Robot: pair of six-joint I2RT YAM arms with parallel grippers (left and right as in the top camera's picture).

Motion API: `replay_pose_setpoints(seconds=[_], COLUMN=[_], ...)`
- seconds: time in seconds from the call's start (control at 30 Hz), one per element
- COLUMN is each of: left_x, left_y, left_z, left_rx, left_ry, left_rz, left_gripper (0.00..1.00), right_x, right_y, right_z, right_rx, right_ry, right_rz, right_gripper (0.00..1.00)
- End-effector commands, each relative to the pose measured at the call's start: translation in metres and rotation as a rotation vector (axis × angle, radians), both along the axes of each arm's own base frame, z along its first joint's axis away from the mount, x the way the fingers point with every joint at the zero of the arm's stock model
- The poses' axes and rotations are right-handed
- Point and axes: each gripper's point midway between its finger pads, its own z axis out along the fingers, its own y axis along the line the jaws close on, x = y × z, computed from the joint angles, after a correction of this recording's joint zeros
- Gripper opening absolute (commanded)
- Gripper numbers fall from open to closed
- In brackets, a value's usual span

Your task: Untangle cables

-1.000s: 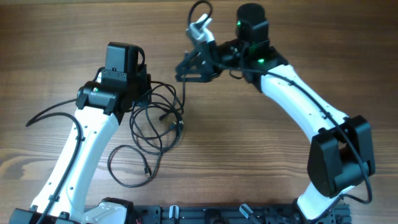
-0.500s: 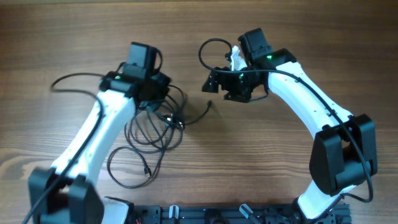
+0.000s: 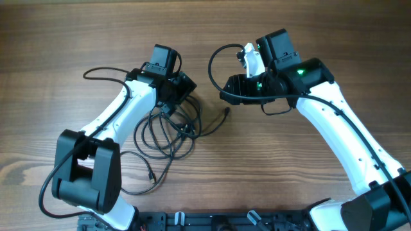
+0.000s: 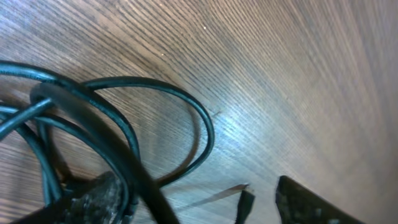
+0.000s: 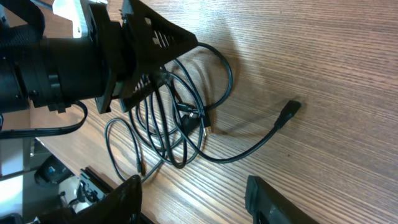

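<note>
One wooden worktop (image 3: pixel 64 38). Two robot arms, the left arm (image 3: pixel 115 122) and the right arm (image 3: pixel 347 135), each ending in two fingers: left fingers (image 4: pixel 93 199) and right fingers (image 5: pixel 124 199), four in all. One tangle of thin black cables (image 3: pixel 168 131); the separate cords within it cannot be counted. Three plugs can be counted: a loose-end plug (image 3: pixel 227 113) right of the tangle, a second plug (image 3: pixel 152 174) below the tangle, and a gold-tipped plug (image 5: pixel 208 129) within the tangle.
</note>
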Motion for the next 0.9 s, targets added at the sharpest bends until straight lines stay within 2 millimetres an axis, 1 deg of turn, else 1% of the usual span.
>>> replay_pose_setpoints(seconds=[0.0, 0.07, 0.1, 0.13, 0.17, 0.2, 0.27, 0.3, 0.33, 0.37, 0.43, 0.5, 0.53, 0.6, 0.67, 0.73, 0.87], left_x=[0.015, 0.012, 0.006, 0.0, -0.008, -0.015, -0.021, -0.022, -0.023, -0.025, -0.032, -0.039, -0.044, -0.05, -0.052, -0.053, -0.053], left_y=[-0.002, -0.003, -0.001, 0.002, 0.009, 0.017, 0.032, 0.038, 0.05, 0.057, 0.068, 0.069, 0.066, 0.064, 0.063, 0.063, 0.062], left_z=[0.045, 0.067, 0.077, 0.082, 0.087, 0.091, 0.103, 0.109, 0.12, 0.126, 0.138, 0.141, 0.14, 0.134, 0.13, 0.129, 0.129], left_rx=[0.086, 0.146, 0.177, 0.192, 0.2, 0.206, 0.213, 0.208, 0.197, 0.186, 0.143, 0.098, 0.074, 0.07, 0.065, 0.066, 0.074], left_ry=[-0.217, -0.327, -0.361, -0.367, -0.354, -0.342, -0.348, -0.358, -0.377, -0.387, -0.4, -0.403, -0.397, -0.36, -0.342, -0.342, -0.353], left_rz=[-0.289, -0.471, -0.552, -0.587, -0.596, -0.594, -0.572, -0.554, -0.519, -0.497, -0.461, -0.483, -0.518, -0.534, -0.539, -0.555, -0.586], left_gripper=[0.89, 0.89, 0.87, 0.86, 0.83, 0.82, 0.82, 0.82, 0.81, 0.8, 0.73, 0.66, 0.62, 0.57, 0.57, 0.58, 0.61], right_x=[0.003, 0.008, 0.01, 0.01, 0.01, 0.009, 0.006, 0.006, 0.007, 0.007, 0.004, 0.002, 0.002, 0.007, 0.007, 0.003, 0.005], right_y=[-0.002, -0.007, -0.01, -0.011, -0.011, -0.009, 0.006, 0.011, 0.018, 0.023, 0.038, 0.056, 0.068, 0.079, 0.088, 0.098, 0.109], right_z=[0.001, -0.002, -0.003, -0.003, -0.003, -0.002, 0.003, 0.003, -0.003, -0.009, -0.025, -0.04, -0.053, -0.07, -0.082, -0.084, -0.071], right_rx=[-0.023, -0.056, -0.075, -0.078, -0.075, -0.064, 0.009, 0.024, 0.023, 0.02, 0.021, 0.026, 0.02, 0.018, 0.039, 0.103, 0.179], right_ry=[-0.04, -0.057, -0.063, -0.065, -0.065, -0.069, -0.096, -0.103, -0.105, -0.101, -0.076, -0.075, -0.074, -0.069, -0.046, -0.025, -0.047], right_rz=[0.024, 0.006, -0.005, -0.005, -0.005, 0.015, 0.113, 0.142, 0.165, 0.185, 0.226, 0.288, 0.312, 0.326, 0.344, 0.373, 0.387], right_gripper=[0.57, 0.57, 0.55, 0.55, 0.55, 0.55, 0.55, 0.55, 0.54, 0.52, 0.47, 0.48, 0.51, 0.53, 0.52, 0.49, 0.45])
